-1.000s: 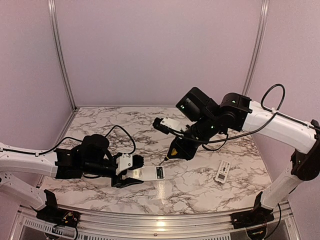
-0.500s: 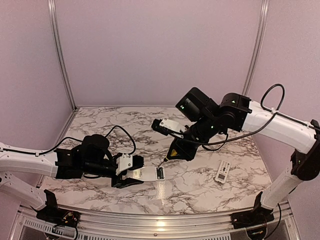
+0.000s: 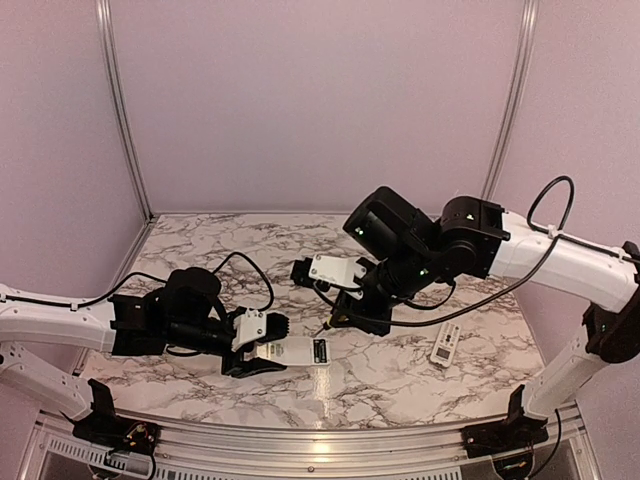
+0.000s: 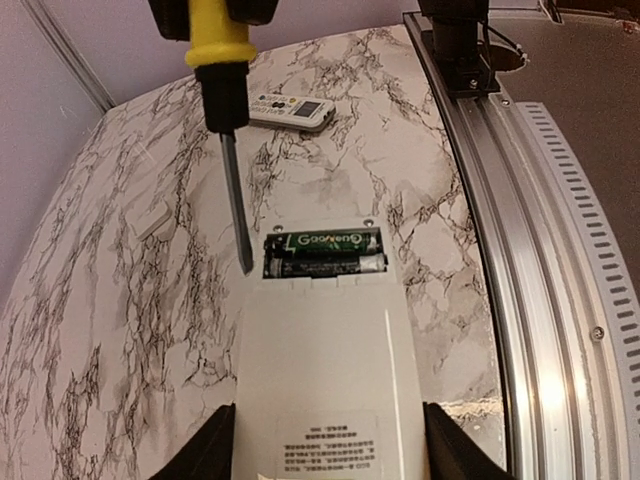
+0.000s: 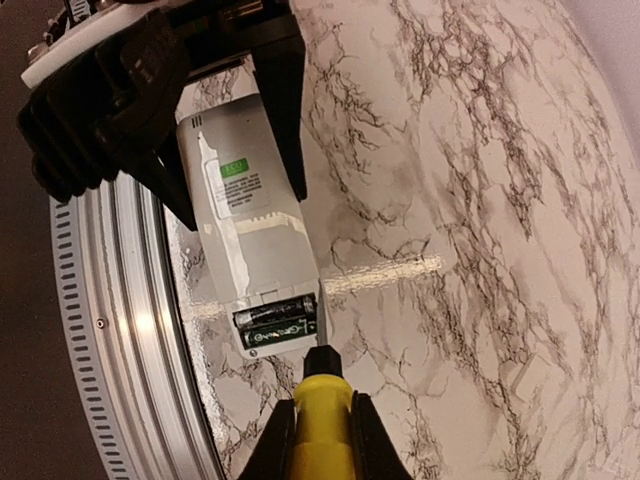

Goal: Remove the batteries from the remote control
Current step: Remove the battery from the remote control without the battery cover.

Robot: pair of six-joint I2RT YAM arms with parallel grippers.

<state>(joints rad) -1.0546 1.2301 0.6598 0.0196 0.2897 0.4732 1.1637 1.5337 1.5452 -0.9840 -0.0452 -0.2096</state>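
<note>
The white remote control (image 3: 296, 349) (image 4: 325, 370) is held back-up above the marble, and my left gripper (image 3: 262, 346) (image 4: 328, 452) is shut on its sides. Its battery bay is uncovered, with two dark batteries (image 4: 323, 251) (image 5: 277, 321) (image 3: 319, 347) side by side inside. My right gripper (image 3: 345, 305) (image 5: 320, 412) is shut on the yellow-handled screwdriver (image 4: 225, 100) (image 5: 320, 435). The blade slants down, and its tip (image 4: 246, 266) sits at the edge of the bay beside the batteries' ends.
A second small white remote (image 3: 445, 343) (image 4: 291, 109) lies to the right. A small flat grey cover plate (image 4: 152, 219) rests on the marble beyond the screwdriver. The aluminium rail (image 4: 520, 250) (image 5: 120, 330) runs along the table's near edge.
My right arm has shifted slightly and turned, bringing the screwdriver tip closer to the remote's open end. The left arm and the remote have not moved.
</note>
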